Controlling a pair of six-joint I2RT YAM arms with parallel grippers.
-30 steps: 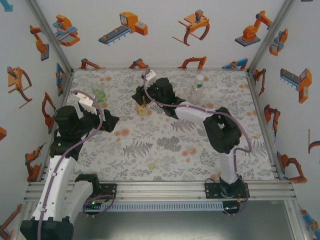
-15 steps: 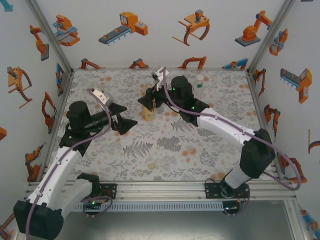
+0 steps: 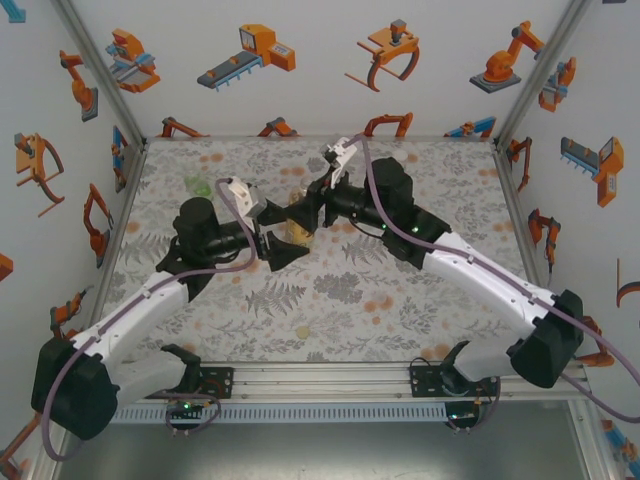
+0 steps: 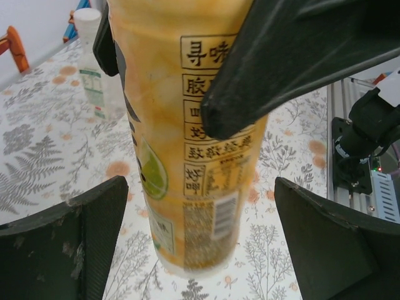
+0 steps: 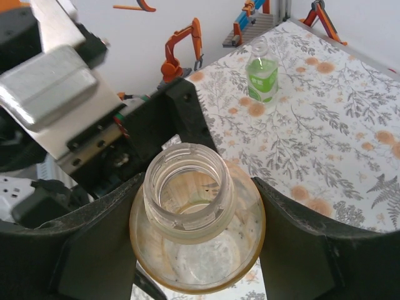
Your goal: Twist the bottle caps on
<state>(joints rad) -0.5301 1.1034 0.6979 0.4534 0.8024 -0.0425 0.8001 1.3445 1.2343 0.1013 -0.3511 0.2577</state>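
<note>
White walls [image 3: 320, 100] papered with orange robot-arm stickers enclose a table [image 3: 380, 330] covered in a grey fern-and-blossom print. Two arms meet over the middle of it.

The right gripper [image 5: 197, 194] pinches the amber bottle [image 4: 162, 94] just below its shoulder, with a black finger pressed to each side. In the right wrist view the bottle's threaded mouth stands open and faces the camera. The left wrist view shows one of those fingers lying across the printed label.

The left gripper [image 4: 200, 181] comes in from the opposite side, low down by the bottle's base. Its jaws are spread wide, one finger on either side of the bottle and both clear of it. The base hangs clear of the cloth.

The green bottle [image 5: 261, 74] stands upright at the far left of the table, well apart from the grippers, with its mouth open. The colourless bottle [image 4: 92, 75] stands upright behind the amber one in the left wrist view, and a white cap [image 4: 87, 15] sits on its neck. A pale yellow cap [image 3: 303, 331] lies alone on the cloth toward the near edge, between the two arm bases and short of the aluminium rail [image 3: 330, 375] that carries them.
</note>
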